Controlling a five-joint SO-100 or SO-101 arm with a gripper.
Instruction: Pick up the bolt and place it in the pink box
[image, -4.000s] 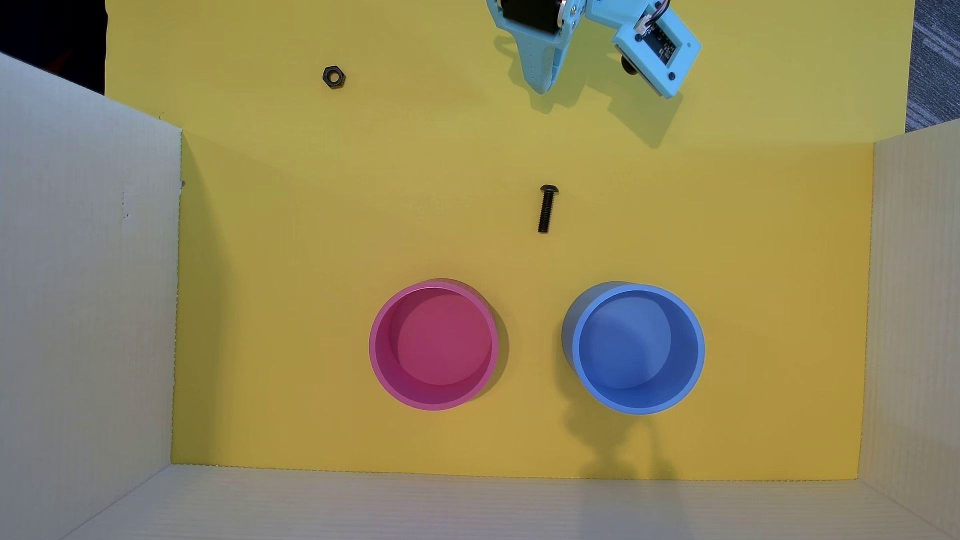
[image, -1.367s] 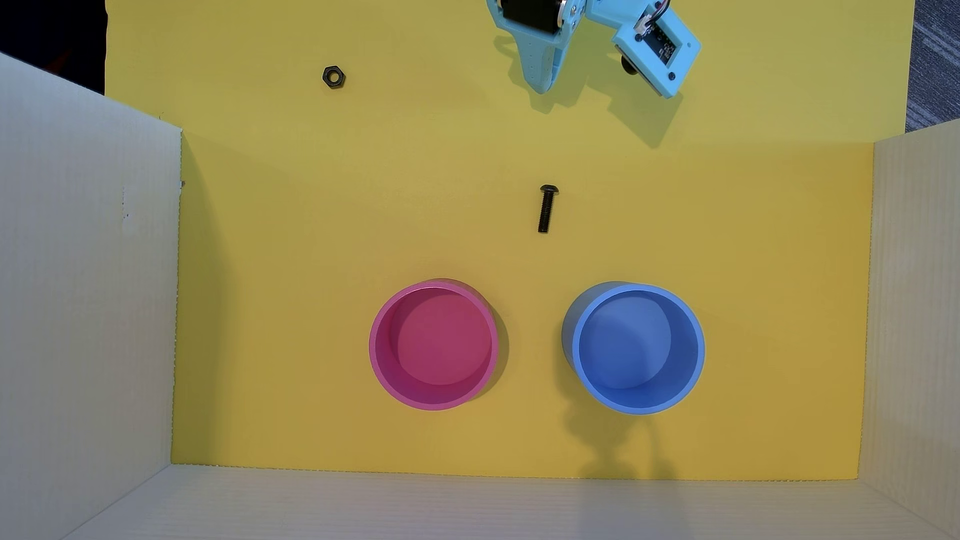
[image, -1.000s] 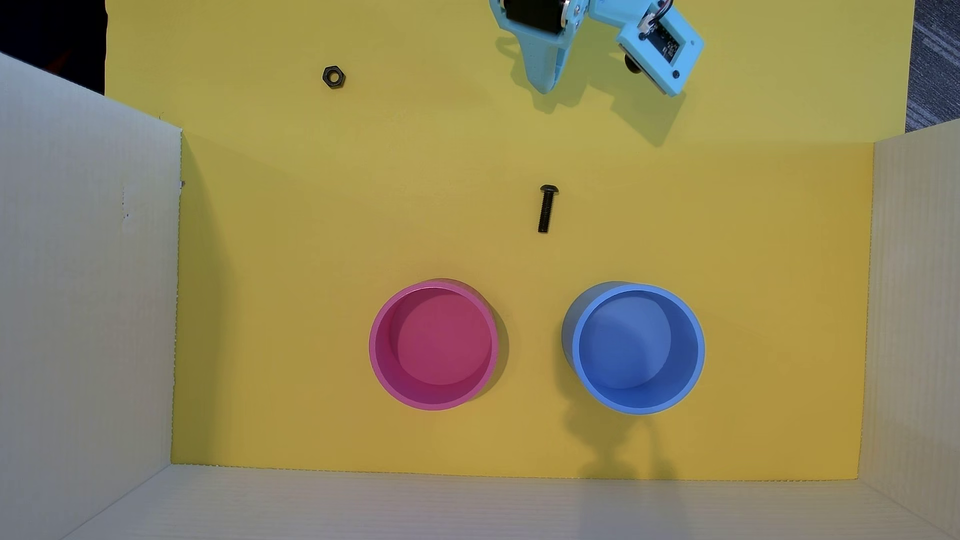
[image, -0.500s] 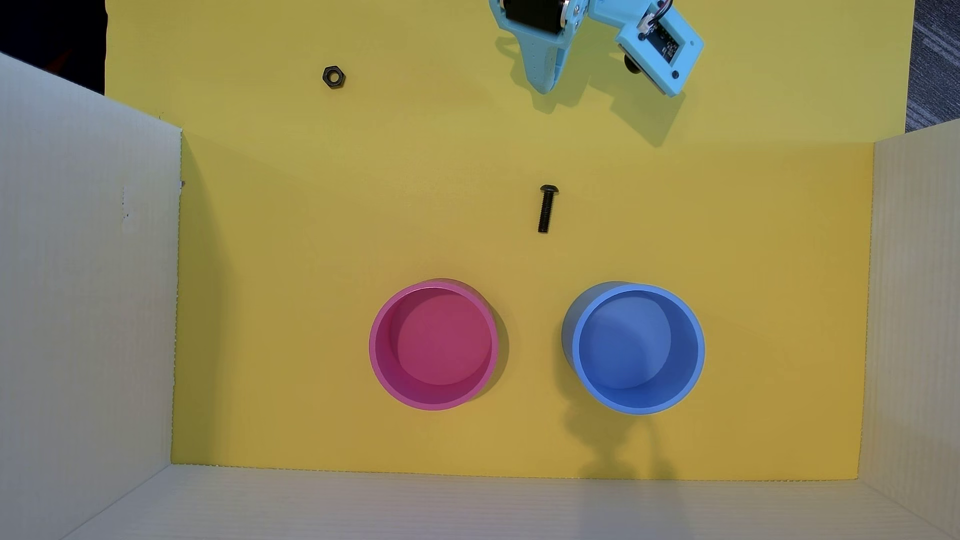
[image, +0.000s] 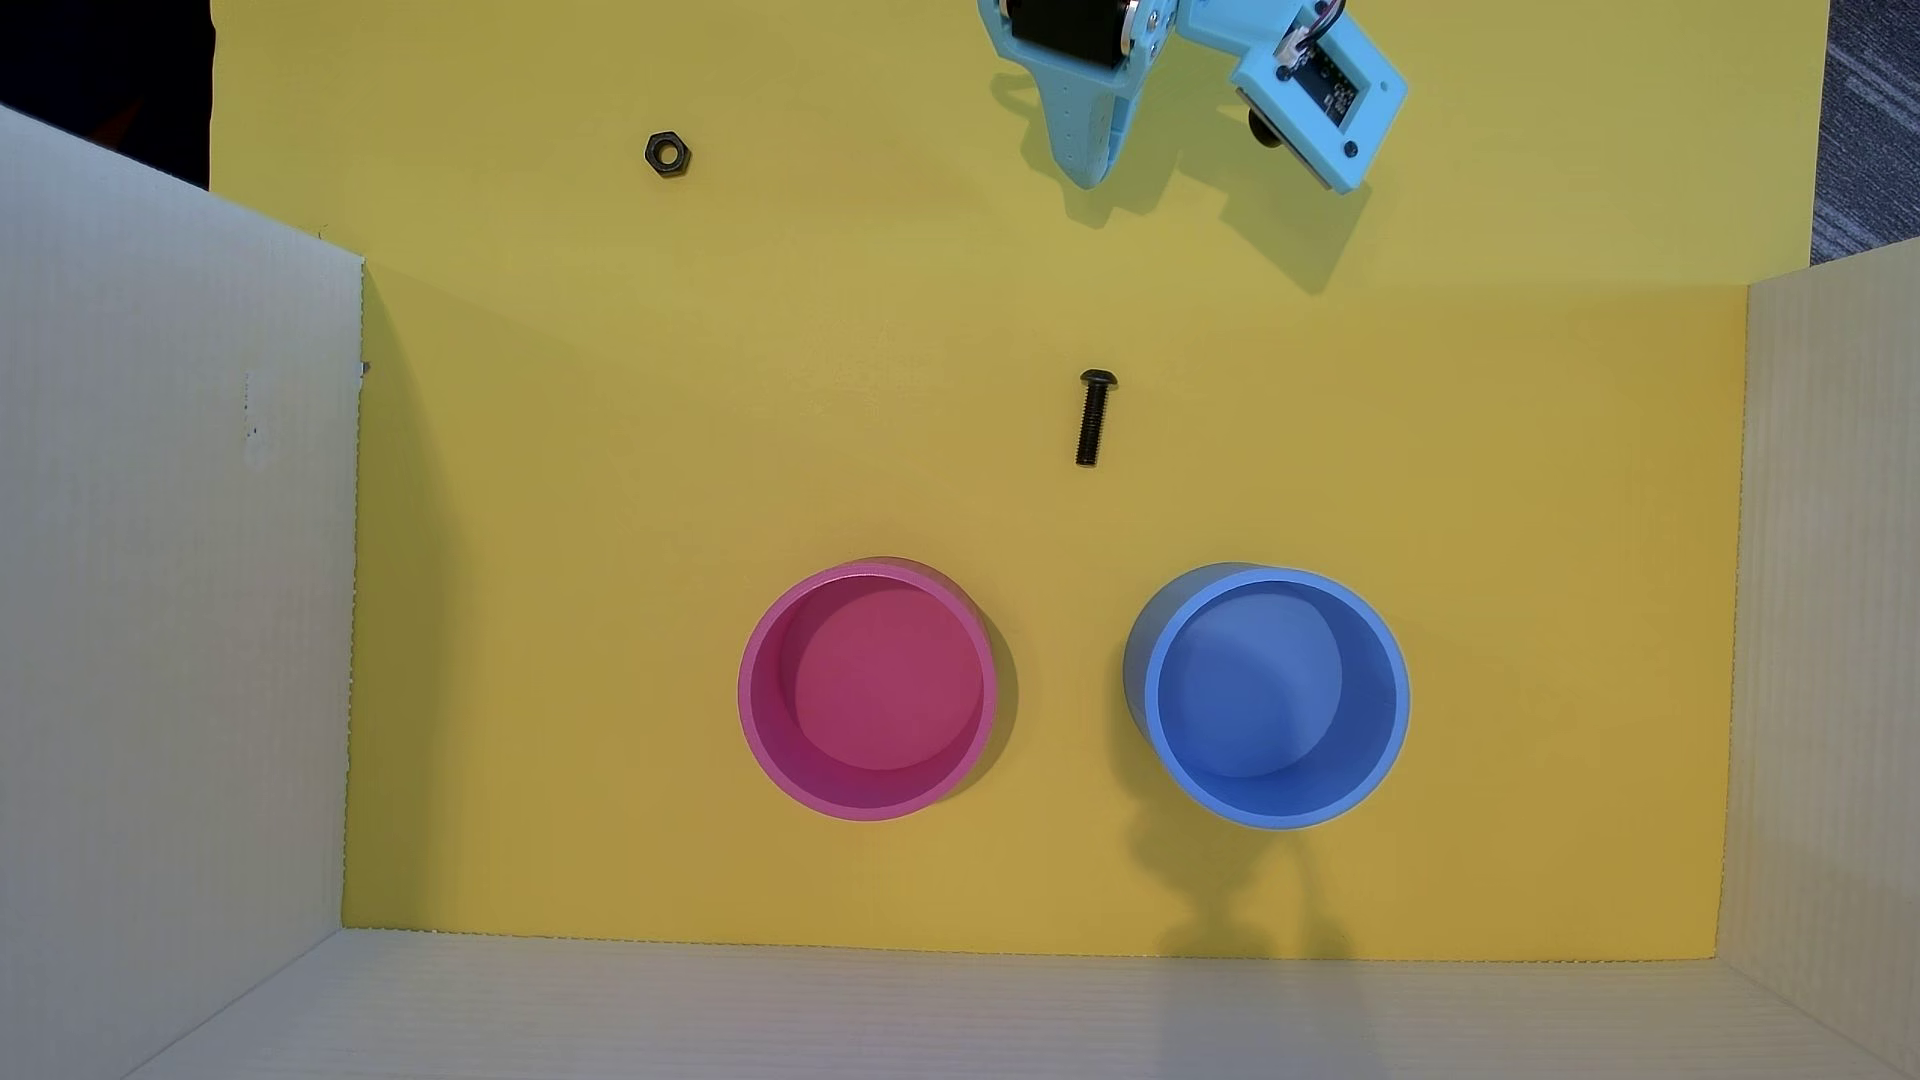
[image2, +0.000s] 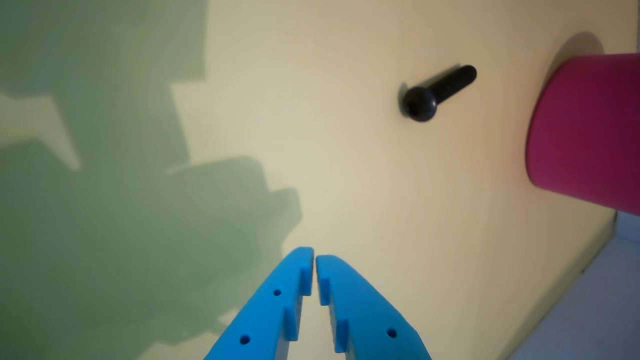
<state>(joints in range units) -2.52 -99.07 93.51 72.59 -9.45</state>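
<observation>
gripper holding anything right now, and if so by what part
Nothing is held. The gripper is shut with its fingertips together and empty, and the bolt lies apart from it on the yellow surface.

The small black metal bolt looks dull, its shank threaded — the round pink plastic box is smooth and matt, like the light-blue plastic gripper.

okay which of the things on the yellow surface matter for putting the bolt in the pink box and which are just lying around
Part of the job:
bolt
pink box
end effector, shut, empty

Just lying about:
hex nut
blue round container
</observation>
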